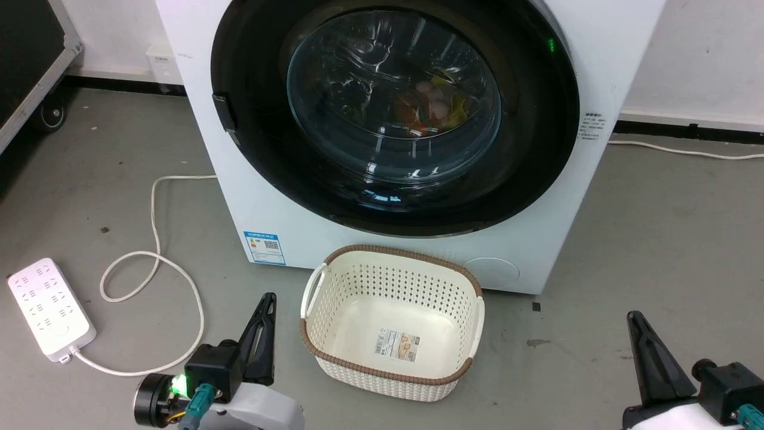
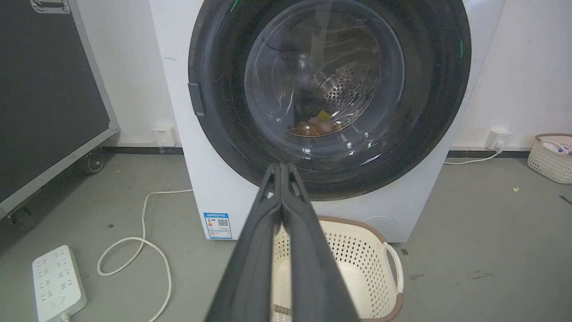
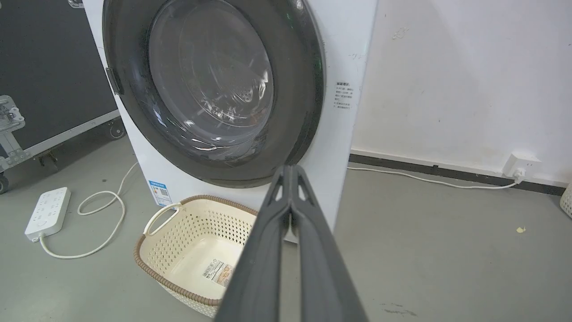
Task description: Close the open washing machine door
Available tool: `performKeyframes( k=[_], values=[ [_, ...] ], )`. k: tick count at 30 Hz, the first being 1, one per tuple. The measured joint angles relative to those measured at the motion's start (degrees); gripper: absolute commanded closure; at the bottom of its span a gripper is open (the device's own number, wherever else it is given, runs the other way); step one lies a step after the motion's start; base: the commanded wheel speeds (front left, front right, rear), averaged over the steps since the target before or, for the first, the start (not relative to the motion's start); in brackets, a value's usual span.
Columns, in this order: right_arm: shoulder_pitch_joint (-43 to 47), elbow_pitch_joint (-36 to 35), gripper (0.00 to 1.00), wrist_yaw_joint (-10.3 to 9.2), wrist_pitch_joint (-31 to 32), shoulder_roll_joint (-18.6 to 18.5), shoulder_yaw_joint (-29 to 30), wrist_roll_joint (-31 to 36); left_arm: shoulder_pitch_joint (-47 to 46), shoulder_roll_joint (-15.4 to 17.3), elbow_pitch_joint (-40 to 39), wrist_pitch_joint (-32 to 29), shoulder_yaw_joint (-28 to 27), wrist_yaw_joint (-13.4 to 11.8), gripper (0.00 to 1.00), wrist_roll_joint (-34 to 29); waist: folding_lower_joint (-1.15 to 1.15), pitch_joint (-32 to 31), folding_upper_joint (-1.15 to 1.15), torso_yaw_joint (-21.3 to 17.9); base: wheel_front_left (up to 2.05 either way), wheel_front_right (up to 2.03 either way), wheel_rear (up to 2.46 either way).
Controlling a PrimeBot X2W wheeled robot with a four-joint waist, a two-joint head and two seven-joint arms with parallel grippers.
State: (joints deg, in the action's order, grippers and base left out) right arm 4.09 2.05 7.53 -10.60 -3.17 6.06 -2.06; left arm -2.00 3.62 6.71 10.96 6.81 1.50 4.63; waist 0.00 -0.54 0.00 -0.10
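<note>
The washing machine door, with its wide glossy black rim and bulging glass, lies flat against the white machine front, and I see no gap around it. Its latch handle is on the left edge. Coloured items show through the glass. In the wrist views the door also sits flush. My left gripper is shut on nothing, low and left of the door. Low at the right, my right gripper is likewise shut and empty. Both are well short of the machine.
An empty cream basket stands on the floor right below the door, between my grippers. A white power strip and its looping cable lie at the left. A black wheeled case stands far left, another basket far right.
</note>
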Motion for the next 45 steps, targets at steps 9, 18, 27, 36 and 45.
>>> performKeyframes(
  k=[9,18,27,36,45],
  values=[
    [-0.1,-0.1,1.0,0.0,0.9,0.0,-0.6,0.1,0.0,-0.1,-0.5,-1.0,-0.6,-0.1,1.0,-0.5,0.0,0.1,0.0,0.0,0.0,0.0,0.0],
    [-0.7,-0.3,1.0,0.0,2.0,0.0,-1.1,0.2,0.0,-0.2,-1.2,-2.0,-1.2,-0.3,1.0,-1.0,0.0,0.1,0.0,0.0,0.0,0.0,0.0],
    [-0.9,-0.4,1.0,0.0,3.0,0.0,-1.7,0.6,0.0,-0.2,-1.8,-3.1,-1.9,-0.4,1.0,-1.3,0.0,0.2,0.0,0.0,0.0,0.0,0.0],
    [-1.2,-0.6,1.0,0.0,4.0,0.0,-2.3,0.6,0.3,-0.3,-2.4,-4.1,-2.5,-0.4,1.0,-1.6,0.0,0.2,0.0,0.0,0.0,0.0,0.0],
    [-1.4,-0.8,1.0,0.0,5.0,0.0,-2.8,1.0,0.3,-0.4,-3.0,-5.3,-3.1,-0.4,1.0,-2.0,0.0,0.3,0.0,0.0,0.0,0.0,0.0]
  ],
)
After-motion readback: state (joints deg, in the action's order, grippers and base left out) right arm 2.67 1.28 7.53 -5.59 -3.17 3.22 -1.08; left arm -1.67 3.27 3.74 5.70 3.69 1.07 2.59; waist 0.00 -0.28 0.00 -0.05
